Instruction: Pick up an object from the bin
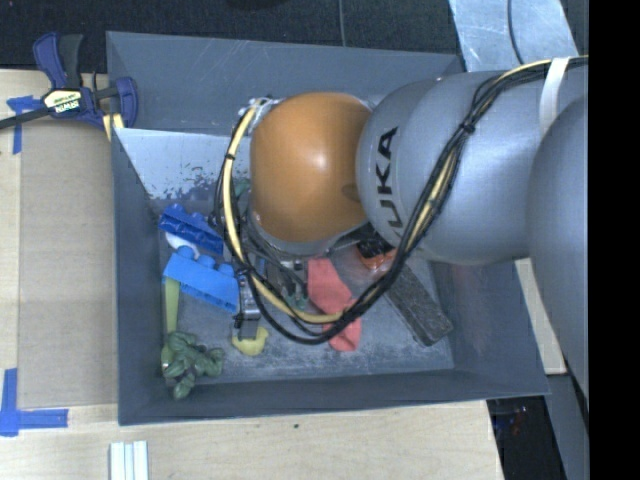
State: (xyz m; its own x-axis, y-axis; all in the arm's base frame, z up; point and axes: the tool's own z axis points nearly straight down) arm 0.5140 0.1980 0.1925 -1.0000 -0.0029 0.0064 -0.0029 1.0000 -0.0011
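My gripper [248, 314] reaches down below the arm's orange cover into the bin's lower left middle. Its tip stands just above a small yellow piece [250, 341] on the bin floor and close to the right end of a light blue block [203, 278]. A pink-red soft strip [330, 293] lies immediately to the gripper's right, partly under the cables. Whether anything sits in the gripper is hidden by the arm.
A darker blue toy [190, 228] lies above the light blue block. A green figure [188, 358] sits in the lower left corner. A dark grey block [420, 310] and a small orange thing [376, 260] lie to the right, beneath the arm.
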